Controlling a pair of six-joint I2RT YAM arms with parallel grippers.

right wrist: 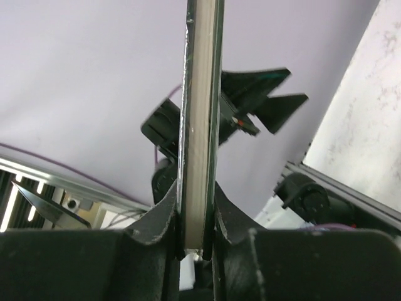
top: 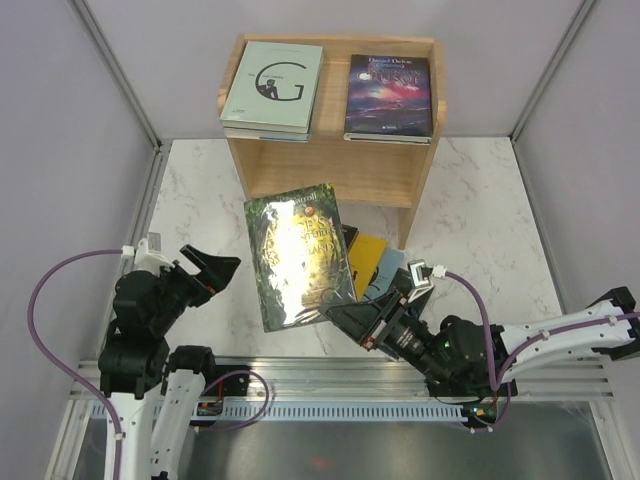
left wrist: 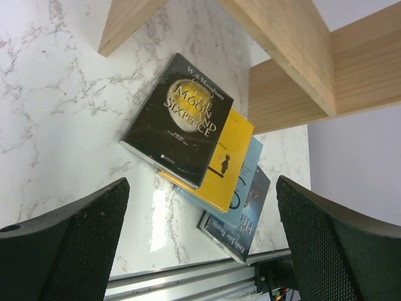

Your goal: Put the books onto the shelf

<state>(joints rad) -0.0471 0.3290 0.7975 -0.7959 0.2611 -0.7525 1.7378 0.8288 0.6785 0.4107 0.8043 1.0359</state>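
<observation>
Right gripper (top: 352, 314): closed on the green-gold book, pinching its near right corner.
Right fingers (right wrist: 164, 216): one on each side of that book's edge, pressed against both covers.
Left gripper (top: 212, 272): jaws spread wide, over the table left of the green-gold book and apart from it.
Left fingers (left wrist: 72, 241): two dark textured pads at either side of the left wrist view, the table stack showing between them.
Green-gold book (top: 300, 255): held up, cover towards the top camera and tilted. Its far edge lies in front of the shelf's lower opening. It hides part of the table stack. Whether it touches the table I cannot tell.
Table stack: four books fanned on the marble by the shelf's right leg. The black book (left wrist: 178, 122) is on top, then the yellow book (left wrist: 225, 169), the pale blue book (left wrist: 249, 182), and the dark blue book (left wrist: 247, 231) at the bottom.
Shelf (top: 335, 45): light wood, standing at the far side of the table.
Shelf top, left: the "G" book (top: 275, 85) lies flat inside the rim, with another book's edge showing under it.
Shelf top, right: the purple book (top: 390, 95) lies flat, just beside the "G" book.
Table (top: 480, 220): white marble pattern.
Rail (top: 330, 385): metal, along the near edge, carrying both arm bases.
</observation>
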